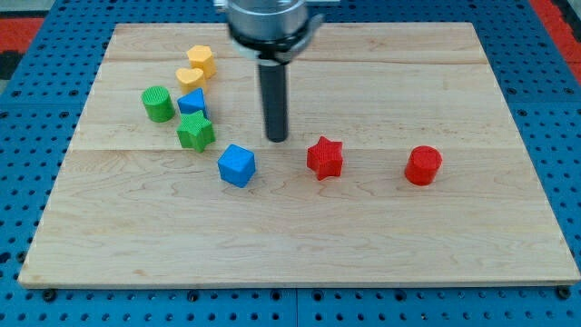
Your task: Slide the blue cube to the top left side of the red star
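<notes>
Blue cube point(237, 165) sits on the desk point(300, 245) left of the red star point(324, 157), my tip point(277, 139) above and between them. No claw here, so nothing grasps; I'd circle to the cube's lower left and nudge it gently up-right, stopping short of the star.

The blue cube point(237, 165) sits flat on the wooden board, a little left of the board's middle. It is a small, bright blue block turned at an angle, so one corner faces the view's bottom and two side faces show below its lighter top face. The red star point(325, 157) lies flat to the cube's right, at nearly the same height in the view, only slightly higher. It is a small, solid red block with short blunt points around its edge. A clear strip of bare wood separates the two; they are near each other but not touching.
</notes>
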Controlling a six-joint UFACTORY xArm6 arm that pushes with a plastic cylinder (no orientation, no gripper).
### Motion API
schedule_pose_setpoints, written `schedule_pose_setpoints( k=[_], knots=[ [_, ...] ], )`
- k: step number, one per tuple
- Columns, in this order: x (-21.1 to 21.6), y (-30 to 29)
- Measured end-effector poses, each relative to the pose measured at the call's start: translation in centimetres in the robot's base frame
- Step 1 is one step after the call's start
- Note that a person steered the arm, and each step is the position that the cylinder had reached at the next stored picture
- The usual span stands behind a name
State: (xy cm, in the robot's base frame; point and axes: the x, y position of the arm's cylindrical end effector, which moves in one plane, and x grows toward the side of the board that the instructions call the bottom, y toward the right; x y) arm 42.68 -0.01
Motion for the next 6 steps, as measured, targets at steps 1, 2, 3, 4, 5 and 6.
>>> schedule_pose_setpoints(
  k=[1,2,3,4,5,6],
  knots=[
    [5.1,-1.0],
    [8.1,-2.0],
    [10.1,-1.7],
    [8.6,-3.1],
    [10.1,-5.8],
    [8.9,-9.3]
  ],
)
